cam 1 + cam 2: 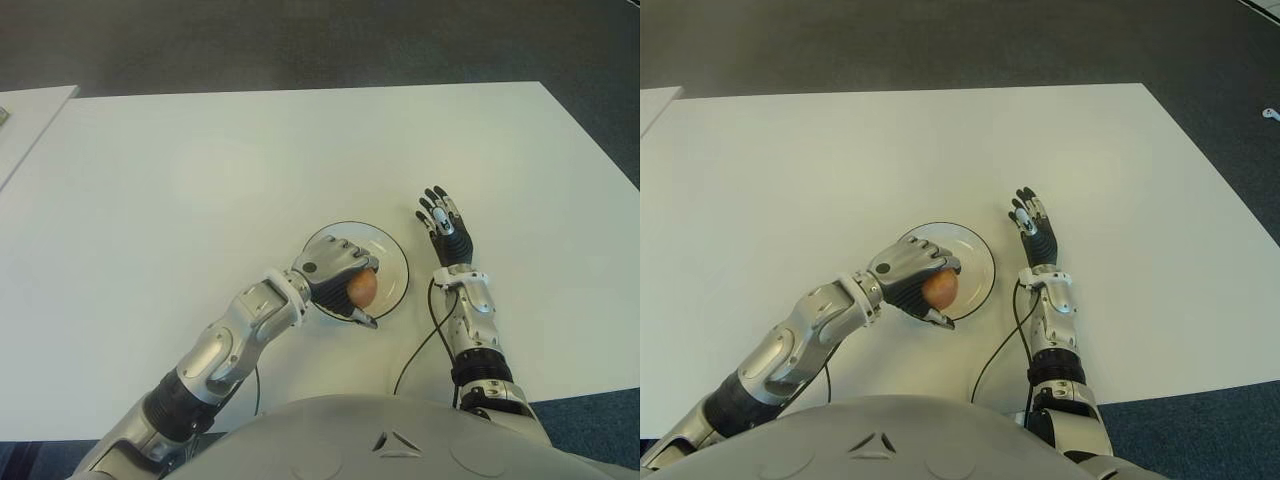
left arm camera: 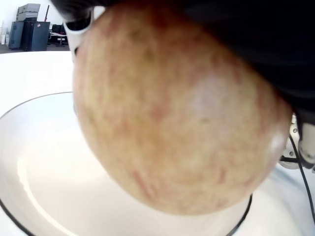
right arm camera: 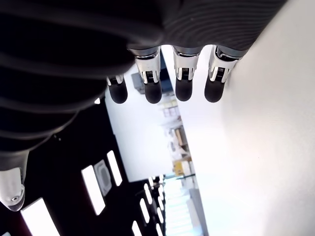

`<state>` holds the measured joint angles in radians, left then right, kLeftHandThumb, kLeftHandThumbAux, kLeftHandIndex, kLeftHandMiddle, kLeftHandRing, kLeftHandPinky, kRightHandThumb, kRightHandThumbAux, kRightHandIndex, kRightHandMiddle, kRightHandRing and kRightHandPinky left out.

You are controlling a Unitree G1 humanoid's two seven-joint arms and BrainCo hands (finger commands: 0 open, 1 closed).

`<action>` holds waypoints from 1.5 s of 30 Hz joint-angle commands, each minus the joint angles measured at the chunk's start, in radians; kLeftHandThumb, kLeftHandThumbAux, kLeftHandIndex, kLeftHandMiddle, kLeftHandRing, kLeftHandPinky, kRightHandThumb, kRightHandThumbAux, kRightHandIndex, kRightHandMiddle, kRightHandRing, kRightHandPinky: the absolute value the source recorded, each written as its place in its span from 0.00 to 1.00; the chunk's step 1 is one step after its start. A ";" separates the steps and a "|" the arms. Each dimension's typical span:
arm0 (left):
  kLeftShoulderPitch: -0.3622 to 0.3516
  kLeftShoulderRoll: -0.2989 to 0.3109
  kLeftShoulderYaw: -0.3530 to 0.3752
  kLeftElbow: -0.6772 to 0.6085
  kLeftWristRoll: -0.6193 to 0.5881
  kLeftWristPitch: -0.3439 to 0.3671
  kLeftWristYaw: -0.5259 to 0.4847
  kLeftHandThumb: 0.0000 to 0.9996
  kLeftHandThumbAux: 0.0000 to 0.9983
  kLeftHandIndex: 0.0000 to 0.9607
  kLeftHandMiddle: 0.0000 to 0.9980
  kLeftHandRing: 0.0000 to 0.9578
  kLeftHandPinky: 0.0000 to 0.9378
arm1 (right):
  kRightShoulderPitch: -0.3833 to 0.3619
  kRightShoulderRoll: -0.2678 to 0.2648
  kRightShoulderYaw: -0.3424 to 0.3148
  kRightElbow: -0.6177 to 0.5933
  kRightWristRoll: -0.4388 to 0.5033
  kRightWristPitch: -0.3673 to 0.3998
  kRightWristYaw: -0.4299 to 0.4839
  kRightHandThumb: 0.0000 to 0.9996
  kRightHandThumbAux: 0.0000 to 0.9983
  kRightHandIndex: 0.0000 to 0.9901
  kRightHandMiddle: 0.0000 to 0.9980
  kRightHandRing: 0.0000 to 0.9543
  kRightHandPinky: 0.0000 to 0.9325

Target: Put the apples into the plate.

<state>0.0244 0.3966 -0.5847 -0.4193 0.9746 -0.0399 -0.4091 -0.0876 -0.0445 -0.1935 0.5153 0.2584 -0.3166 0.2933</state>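
I see my left hand (image 1: 335,272) with its fingers curled tight around the apple (image 1: 362,288), holding it over the near-left part of the plate (image 1: 395,262). The apple is round, with no clear long axis, its skin yellow-tan with red streaks. My right hand (image 1: 442,229) shows right of the plate, fingers straight and holding nothing.

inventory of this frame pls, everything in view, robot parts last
apple: 1, red-yellow, held over the plate's near-left part
plate: 1, white with dark rim, on the table in front of the robot
table: 1, white, under everything
second table: 1, white, far left edge
cables: at least 2, black, run beside the right and left forearms
left hand: 1, grey-black, curled around the apple
right hand: 1, black, fingers extended, right of the plate
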 commanded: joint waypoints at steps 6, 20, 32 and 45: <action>-0.005 -0.028 0.012 0.026 0.014 0.029 -0.020 0.85 0.67 0.41 0.54 0.86 0.87 | 0.050 0.022 0.005 0.031 0.003 0.062 -0.016 0.04 0.51 0.01 0.06 0.02 0.01; -0.004 -0.032 0.020 0.113 0.070 -0.051 0.206 0.50 0.51 0.27 0.33 0.33 0.32 | 0.047 0.021 0.009 0.042 -0.014 0.039 -0.023 0.03 0.50 0.02 0.06 0.01 0.00; -0.011 -0.042 0.020 0.133 0.164 -0.022 0.247 0.20 0.41 0.06 0.03 0.02 0.05 | 0.052 0.024 0.016 0.037 -0.011 0.044 -0.026 0.04 0.51 0.01 0.06 0.02 0.01; -0.013 -0.043 0.022 0.142 0.200 -0.014 0.265 0.09 0.39 0.00 0.00 0.00 0.00 | 0.052 0.030 0.018 0.041 -0.006 0.039 -0.025 0.03 0.50 0.01 0.05 0.00 0.00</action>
<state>0.0202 0.3554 -0.5679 -0.2914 1.1590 -0.0582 -0.1636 -0.0842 -0.0358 -0.1809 0.5077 0.2574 -0.3147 0.2764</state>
